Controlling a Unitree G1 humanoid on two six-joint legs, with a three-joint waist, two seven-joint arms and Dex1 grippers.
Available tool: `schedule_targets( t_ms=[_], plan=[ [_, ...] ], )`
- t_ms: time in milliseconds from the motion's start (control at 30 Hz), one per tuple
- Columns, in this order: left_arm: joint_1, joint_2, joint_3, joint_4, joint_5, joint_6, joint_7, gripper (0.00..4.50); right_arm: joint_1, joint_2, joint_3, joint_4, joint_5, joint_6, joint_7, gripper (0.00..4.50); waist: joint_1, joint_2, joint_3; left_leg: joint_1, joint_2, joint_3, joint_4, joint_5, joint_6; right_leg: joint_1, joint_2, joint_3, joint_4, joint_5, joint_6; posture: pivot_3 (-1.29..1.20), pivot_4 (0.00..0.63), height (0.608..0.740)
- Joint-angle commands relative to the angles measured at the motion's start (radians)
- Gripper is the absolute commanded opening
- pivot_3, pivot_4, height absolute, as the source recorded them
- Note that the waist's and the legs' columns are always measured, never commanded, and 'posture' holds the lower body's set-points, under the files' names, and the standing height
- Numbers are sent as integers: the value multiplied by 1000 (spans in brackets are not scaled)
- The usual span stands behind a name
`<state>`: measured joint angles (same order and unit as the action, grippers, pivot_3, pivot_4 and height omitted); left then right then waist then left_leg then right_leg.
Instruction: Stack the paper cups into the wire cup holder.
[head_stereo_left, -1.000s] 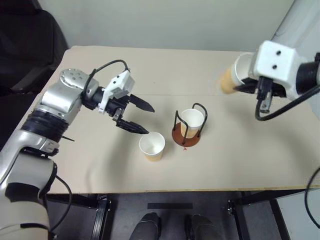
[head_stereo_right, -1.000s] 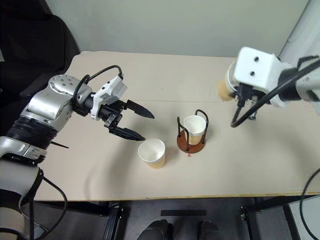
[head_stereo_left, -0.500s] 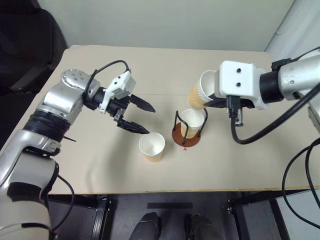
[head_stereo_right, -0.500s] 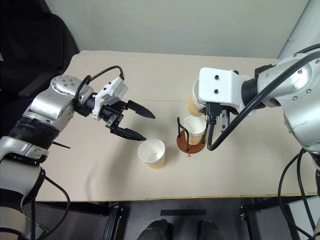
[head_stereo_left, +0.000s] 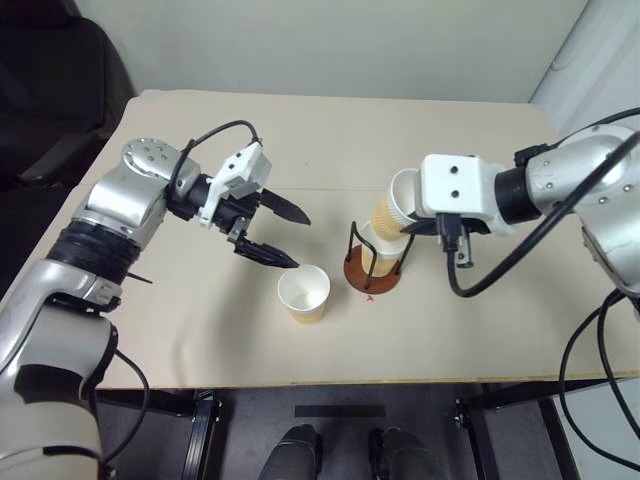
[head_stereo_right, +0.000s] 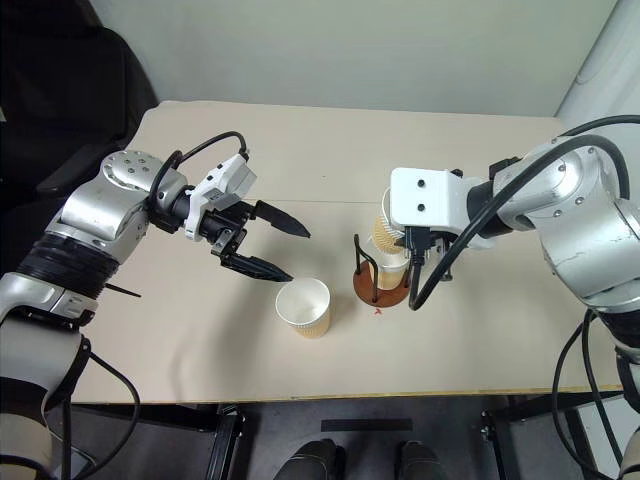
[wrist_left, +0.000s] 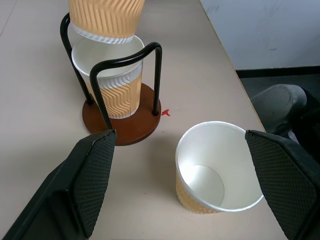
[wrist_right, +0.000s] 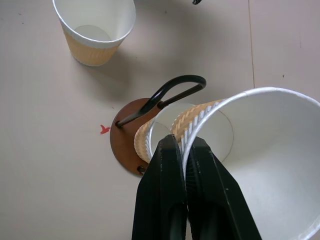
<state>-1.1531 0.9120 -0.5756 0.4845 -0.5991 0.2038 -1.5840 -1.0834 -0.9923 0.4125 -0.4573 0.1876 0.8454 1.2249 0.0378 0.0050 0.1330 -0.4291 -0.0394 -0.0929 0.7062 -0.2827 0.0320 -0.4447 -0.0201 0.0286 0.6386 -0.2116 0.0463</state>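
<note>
Corrugated tan paper cup (wrist_right: 250, 135) hangs tilted over the wire cup holder (head_stereo_left: 375, 262), base aimed into the cup already seated there (wrist_left: 111, 80) — apparently lined up for nesting. Right gripper (wrist_right: 182, 150) fingers are closed, pinching that cup's wall at the rim. Left gripper (head_stereo_left: 280, 234) fingers are spread wide and empty, at about 10 o'clock from the third cup (head_stereo_left: 304, 292), upright on the tabletop (head_stereo_left: 200, 330).
</note>
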Motion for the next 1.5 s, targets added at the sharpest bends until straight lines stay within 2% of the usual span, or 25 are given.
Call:
schedule_targets(
  t_ms=[33, 467, 567, 767, 867, 1067, 1167, 1333, 1500],
  plan=[
    [-4, 3, 30, -12, 1, -14, -30, 4445, 1, 15, 7, -8, -21, -15, 4, 65, 0, 0, 0, 0, 0, 0, 0, 0, 0, 0, 0, 0, 0, 0, 0, 0, 150, 740],
    [1, 0, 40, -22, 5, -3, -30, 4445, 33, 41, 39, -16, -58, -27, 13, 65, 0, 0, 0, 0, 0, 0, 0, 0, 0, 0, 0, 0, 0, 0, 0, 0, 150, 740],
    [3, -3, 43, -19, 9, -2, -30, 4445, 30, 57, 44, -2, -78, -33, 2, 661, -1, 0, 0, 0, 0, 0, 0, 0, 0, 0, 0, 0, 0, 0, 0, 0, 150, 740],
    [6, -7, 48, -15, 13, -4, -30, 4445, 22, 99, 29, 19, -96, -31, -18, 2718, -1, 0, 0, 0, 0, 0, -1, 0, 0, 0, 0, 0, 0, 0, 0, 0, 150, 740],
    [8, -8, 50, -14, 15, -5, -30, 4445, 10, 162, -32, 46, -81, -6, -81, 3739, -3, 0, 0, 0, 0, 0, -1, 0, 0, 0, 0, 0, -1, 0, 0, 0, 150, 740],
    [14, -2, 50, -22, 17, -1, -30, 4445, -21, 282, -260, 31, 54, 208, -194, 3739, -2, 0, 0, -1, 0, 0, -2, 0, 0, -1, 0, 0, -2, 0, 0, 0, 150, 740],
    [11, 15, 23, -32, 17, -9, -30, 4445, -23, 292, -346, -13, 136, 313, -214, 3739, -1, 0, 0, -1, 0, 0, -3, 0, 0, 0, 0, 0, -5, 0, 0, 0, 150, 740],
    [-5, 5, 14, -10, 40, -27, -30, 4445, 50, 209, -437, -90, 221, 375, -223, 3739, 3, 0, 0, -1, 0, 0, -6, 0, -1, 0, 0, -1, -9, 0, 0, 0, 150, 740],
    [-10, -7, -8, -7, 59, -46, -30, 4445, 169, 102, -499, -147, 266, 294, -211, 3739, 5, 0, 0, -2, 0, 0, -6, 0, -1, 1, 0, -1, -10, 0, 0, 0, 150, 740]
  ],
)
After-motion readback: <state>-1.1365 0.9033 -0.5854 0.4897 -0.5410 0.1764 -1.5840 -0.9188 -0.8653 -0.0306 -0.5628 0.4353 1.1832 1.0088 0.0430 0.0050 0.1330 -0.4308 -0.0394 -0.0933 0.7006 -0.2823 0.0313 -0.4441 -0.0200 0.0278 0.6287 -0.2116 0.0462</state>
